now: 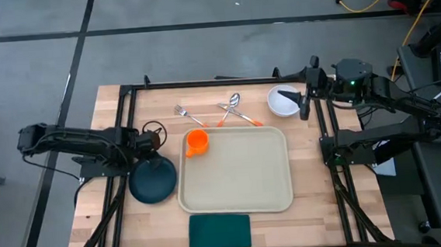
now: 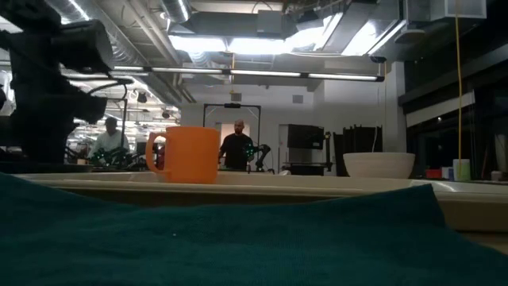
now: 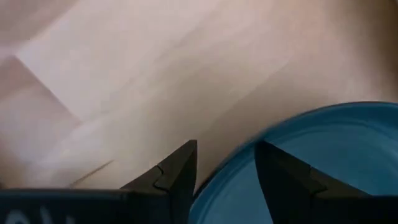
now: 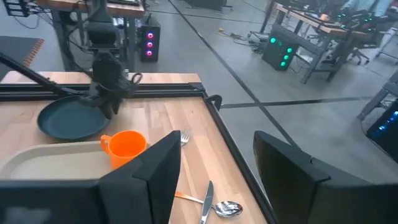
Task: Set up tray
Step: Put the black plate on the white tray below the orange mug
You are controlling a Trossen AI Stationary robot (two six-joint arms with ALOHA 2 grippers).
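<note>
tray [image 1: 239, 173] mid-table, left gripper [image 1: 148, 144] just beside it, over plate [image 1: 153, 181] rim

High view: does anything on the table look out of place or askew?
Mostly tidy. The orange mug sits on the back-left corner of the tray, overlapping its rim. The fork and spoon lie loosely angled behind the tray. The left gripper straddles the rim of the teal plate. No spills or damage.
</note>
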